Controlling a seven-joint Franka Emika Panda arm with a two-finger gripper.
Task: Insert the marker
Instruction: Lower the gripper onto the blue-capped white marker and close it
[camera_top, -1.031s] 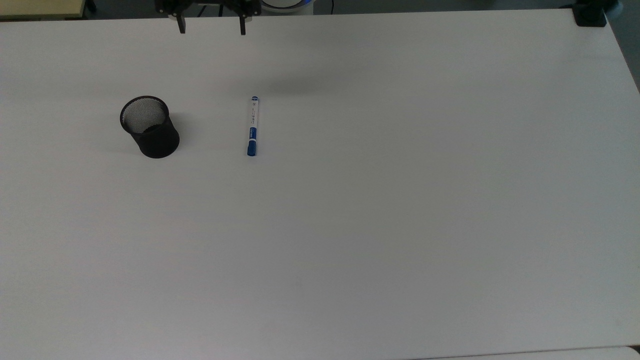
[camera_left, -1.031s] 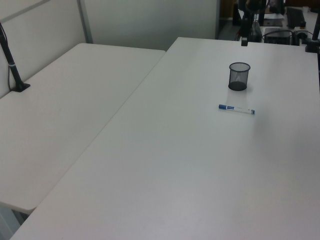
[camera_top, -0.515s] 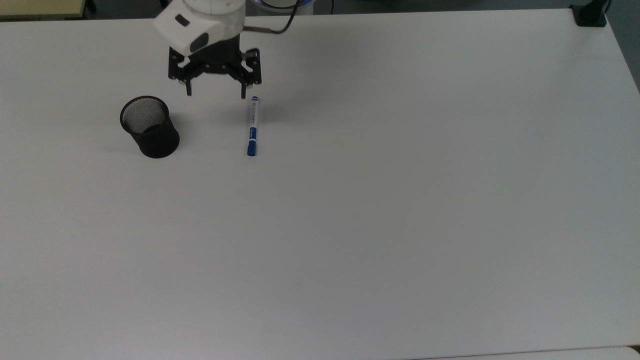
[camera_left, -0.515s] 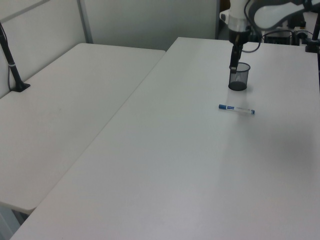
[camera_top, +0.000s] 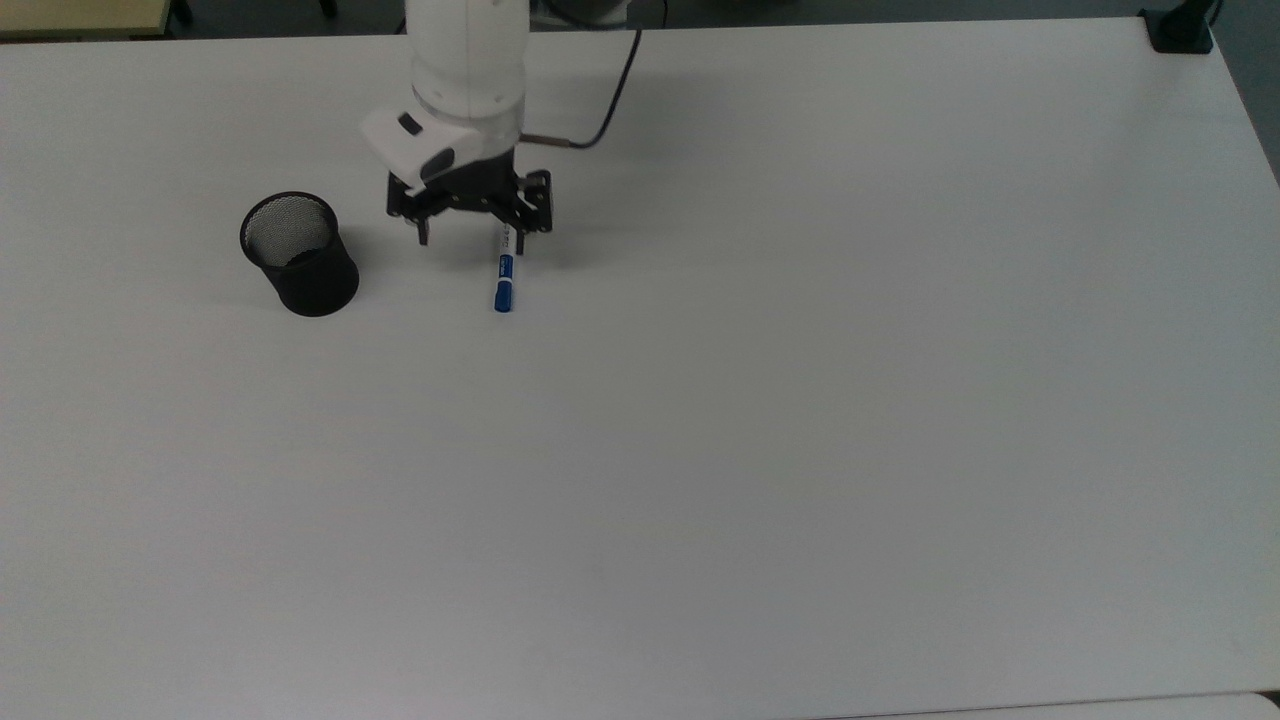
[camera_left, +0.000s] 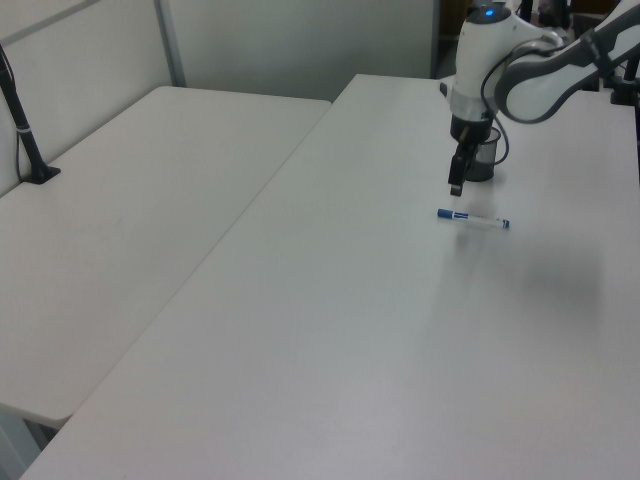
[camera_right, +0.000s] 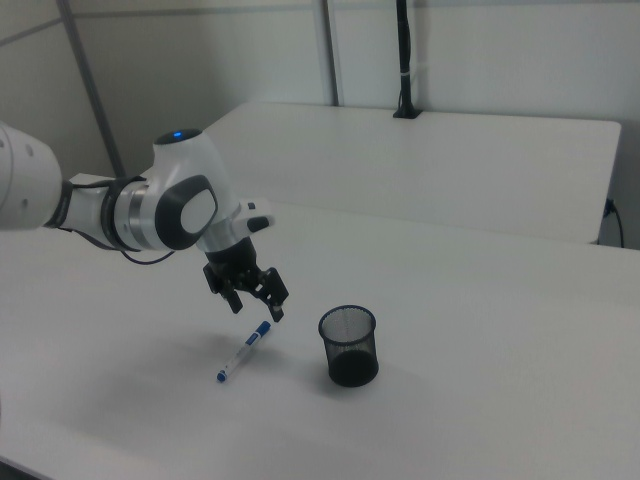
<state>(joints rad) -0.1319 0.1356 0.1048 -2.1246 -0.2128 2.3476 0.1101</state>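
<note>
Since the earlier frames the arm has swung in from the table's far edge and brought its pincer (camera_top: 470, 240) down over the marker (camera_top: 505, 277), which has not shifted from where it lay. Its fingers stand spread apart and hold nothing; in the top view one fingertip sits right at the white barrel while the other hangs toward the black mesh cup (camera_top: 298, 254). From the right view the pincer (camera_right: 255, 303) appears to hover just above the marker (camera_right: 245, 352) rather than touch it, though the height is hard to judge. The marker lies flat on the white table (camera_top: 800, 400), blue cap end pointing away from the arm, near the cup but apart from it. As I judge it, the task is barely begun: the approach is nearly done, while the grasp, the lift, the carry and the drop into the upright, seemingly empty cup all remain. A second white table (camera_left: 130, 220) adjoins this one, with pale partition walls behind.
</note>
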